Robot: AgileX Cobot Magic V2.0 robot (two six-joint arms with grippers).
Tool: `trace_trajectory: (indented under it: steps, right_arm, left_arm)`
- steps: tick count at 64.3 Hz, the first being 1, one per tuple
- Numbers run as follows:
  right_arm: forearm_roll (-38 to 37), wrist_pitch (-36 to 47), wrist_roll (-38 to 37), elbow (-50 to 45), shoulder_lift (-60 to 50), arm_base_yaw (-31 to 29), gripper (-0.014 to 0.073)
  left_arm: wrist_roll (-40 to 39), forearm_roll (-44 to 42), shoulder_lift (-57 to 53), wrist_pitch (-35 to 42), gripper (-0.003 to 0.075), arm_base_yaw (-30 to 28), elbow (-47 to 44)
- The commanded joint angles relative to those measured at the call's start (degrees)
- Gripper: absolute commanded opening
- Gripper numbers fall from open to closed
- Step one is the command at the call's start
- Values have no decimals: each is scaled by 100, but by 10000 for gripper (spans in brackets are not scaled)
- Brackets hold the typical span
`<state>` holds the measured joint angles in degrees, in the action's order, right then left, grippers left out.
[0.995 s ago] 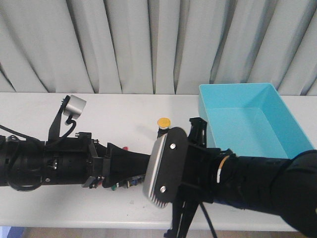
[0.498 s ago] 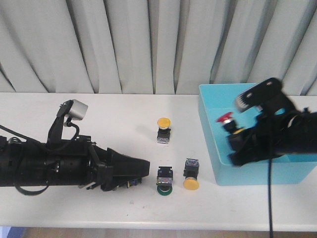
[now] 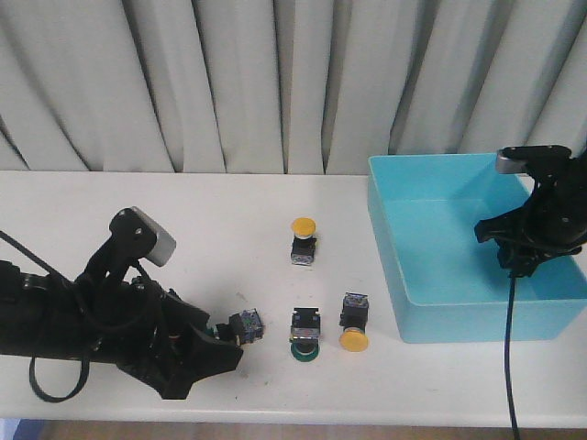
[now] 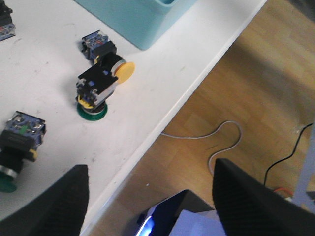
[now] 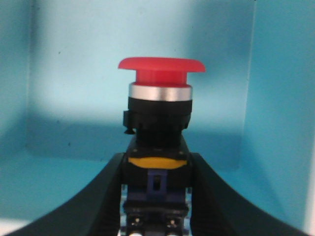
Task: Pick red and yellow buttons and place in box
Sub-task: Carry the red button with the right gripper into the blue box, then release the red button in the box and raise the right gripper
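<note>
- Looking forward: the right gripper (image 3: 516, 259) hangs inside the turquoise box (image 3: 404, 302). On the desk (image 3: 220, 211) lie two yellow-capped buttons (image 3: 304, 240) (image 3: 353, 323) and two green-capped switches (image 3: 305, 333) (image 3: 240, 326).
- Left wrist: the left gripper (image 4: 147, 199) has its jaws spread, empty, near the desk edge.
- Right wrist: jaws pinching one red button (image 5: 160, 118) by its black body; it looks light, rigid and blocky, so flat sides probably grip best.

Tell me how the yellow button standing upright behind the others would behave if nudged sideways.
The upright yellow button would probably tip rather than slide: it stands tall on a narrow black body with the wide cap on top. Once down, it may roll in an arc on its round cap, as the tipped yellow button rests on its side. It looks rigid, likely light.
</note>
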<state>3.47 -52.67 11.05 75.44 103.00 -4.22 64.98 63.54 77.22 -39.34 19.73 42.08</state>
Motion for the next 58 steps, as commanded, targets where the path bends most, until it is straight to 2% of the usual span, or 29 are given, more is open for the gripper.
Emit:
trace_trajectory:
  steps: [1,18,38,58]
  right_arm:
    - [35,-60,-2,561,176,-14,220]
    - [146,-295,51,1251,1100,-14,234]
    - [153,-357,68,1332,1543,-14,251]
    - [153,-301,68,1337,1540,-14,405]
  left_arm:
    - [5,164,-147,96,524,9,150]
    - [5,164,-147,266,524,9,150]
    - [5,164,-147,371,524,9,150]
    - [5,164,-147,371,524,9,150]
